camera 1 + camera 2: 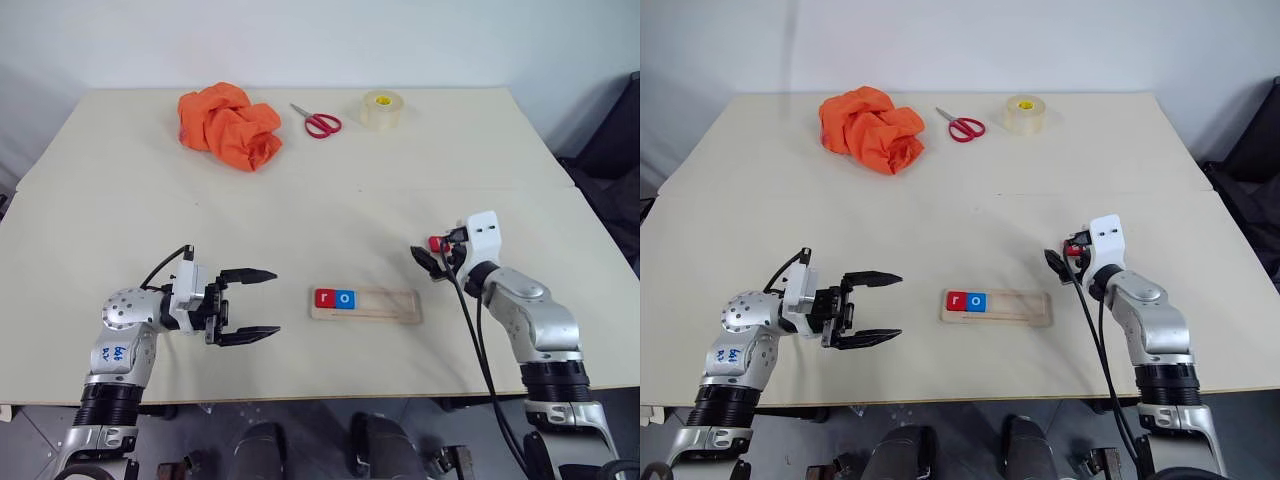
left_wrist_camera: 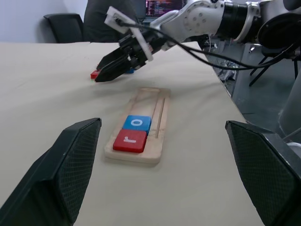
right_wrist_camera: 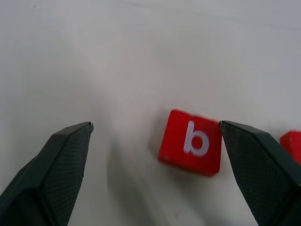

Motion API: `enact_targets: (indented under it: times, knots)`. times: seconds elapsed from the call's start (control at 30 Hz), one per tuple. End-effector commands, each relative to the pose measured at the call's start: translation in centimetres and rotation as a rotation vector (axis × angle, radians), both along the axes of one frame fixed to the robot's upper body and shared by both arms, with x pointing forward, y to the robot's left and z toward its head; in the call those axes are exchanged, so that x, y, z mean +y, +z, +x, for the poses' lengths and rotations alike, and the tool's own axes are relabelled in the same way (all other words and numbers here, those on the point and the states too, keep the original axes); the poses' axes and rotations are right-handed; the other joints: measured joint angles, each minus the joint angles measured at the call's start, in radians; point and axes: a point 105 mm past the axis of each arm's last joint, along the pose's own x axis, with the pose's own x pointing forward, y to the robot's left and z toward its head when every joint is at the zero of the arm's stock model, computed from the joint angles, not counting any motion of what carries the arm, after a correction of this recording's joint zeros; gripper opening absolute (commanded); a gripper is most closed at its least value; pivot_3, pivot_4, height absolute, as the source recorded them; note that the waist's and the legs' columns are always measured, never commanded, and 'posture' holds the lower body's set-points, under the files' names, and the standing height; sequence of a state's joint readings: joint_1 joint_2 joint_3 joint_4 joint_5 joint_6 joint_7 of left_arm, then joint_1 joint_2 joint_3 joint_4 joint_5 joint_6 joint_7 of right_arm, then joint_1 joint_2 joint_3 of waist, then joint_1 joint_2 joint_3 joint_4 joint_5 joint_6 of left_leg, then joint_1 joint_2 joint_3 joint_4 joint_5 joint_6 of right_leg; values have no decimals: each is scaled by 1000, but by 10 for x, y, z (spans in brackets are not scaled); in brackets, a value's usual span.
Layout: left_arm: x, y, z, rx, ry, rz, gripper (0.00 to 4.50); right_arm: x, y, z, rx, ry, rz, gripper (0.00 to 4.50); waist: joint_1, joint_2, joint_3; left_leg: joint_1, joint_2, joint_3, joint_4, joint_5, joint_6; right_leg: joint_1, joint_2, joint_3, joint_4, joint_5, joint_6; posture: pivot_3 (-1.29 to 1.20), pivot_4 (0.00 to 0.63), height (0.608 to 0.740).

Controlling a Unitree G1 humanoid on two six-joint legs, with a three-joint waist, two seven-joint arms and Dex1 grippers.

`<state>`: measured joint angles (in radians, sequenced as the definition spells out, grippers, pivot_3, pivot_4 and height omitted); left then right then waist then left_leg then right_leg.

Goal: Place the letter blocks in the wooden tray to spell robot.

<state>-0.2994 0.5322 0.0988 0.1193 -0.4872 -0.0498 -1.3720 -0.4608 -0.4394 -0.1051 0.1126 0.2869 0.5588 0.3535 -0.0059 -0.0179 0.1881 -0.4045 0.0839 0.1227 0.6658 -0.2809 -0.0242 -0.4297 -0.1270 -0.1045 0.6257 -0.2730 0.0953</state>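
Red b block on table, just beside one finger of wide-open right hand

pale wood tray, crumpled orange cloth

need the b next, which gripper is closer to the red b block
Right. The right gripper hangs open just at the red b block, which lies between its fingers. The left gripper, also open, sits far across the wooden tray.
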Motion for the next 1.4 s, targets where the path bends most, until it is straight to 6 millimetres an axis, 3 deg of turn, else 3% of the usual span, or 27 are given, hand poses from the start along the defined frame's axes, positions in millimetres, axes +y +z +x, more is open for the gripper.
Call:
enact_targets:
  times: [0.03,0.2,0.37,0.6,0.7,0.93,1.03,1.2,1.3,1.4]
  knots:
    - [2,7,-3,-31,9,-20,4486,0,8,1,-39,-12,0,4500,0,0,0,0,0,0,0,0,0,0,0,0,0,0,0,0,150,740]
    - [1,7,-4,-30,12,-23,4486,-1,2,1,-31,-39,0,4500,-1,0,0,0,0,0,0,0,0,0,0,0,0,0,0,0,150,740]
    - [1,7,-3,-32,14,-25,4486,-6,8,-1,-60,-86,25,4500,-1,0,0,0,0,0,0,0,0,0,0,0,0,0,0,0,150,740]
    - [0,6,-1,-31,7,-28,4486,-6,-6,0,-12,-130,61,4500,-3,0,0,0,0,0,0,0,0,0,0,0,0,0,0,0,150,740]
    - [0,6,-1,-31,2,-29,4500,-6,-9,2,8,-167,88,3915,-5,0,0,0,0,0,0,0,0,0,0,0,0,0,0,0,150,740]
    - [1,5,-2,-31,-2,-24,4500,2,-5,3,-14,-169,94,1615,-22,0,0,0,0,0,-1,0,0,0,0,0,0,0,0,0,150,740]
    - [2,5,-3,-28,-7,-23,4500,5,6,-1,-54,-159,100,1464,-23,0,0,0,0,0,-1,0,0,0,0,0,0,0,0,0,150,740]
    - [7,2,-6,-7,-39,-11,4500,9,31,-42,-115,-109,112,1464,-21,0,0,-1,0,0,-3,0,0,-1,0,0,-1,0,0,0,150,740]
    - [13,1,-5,5,-50,5,4500,10,26,-73,-81,-108,99,1464,-15,0,0,-1,0,-1,-3,-1,0,-1,0,0,-3,0,0,0,150,740]
    - [15,1,-1,7,-53,15,4500,9,18,-91,-37,-129,95,1464,-18,0,0,-1,0,-1,-3,-1,0,0,0,-1,-4,0,0,0,150,740]
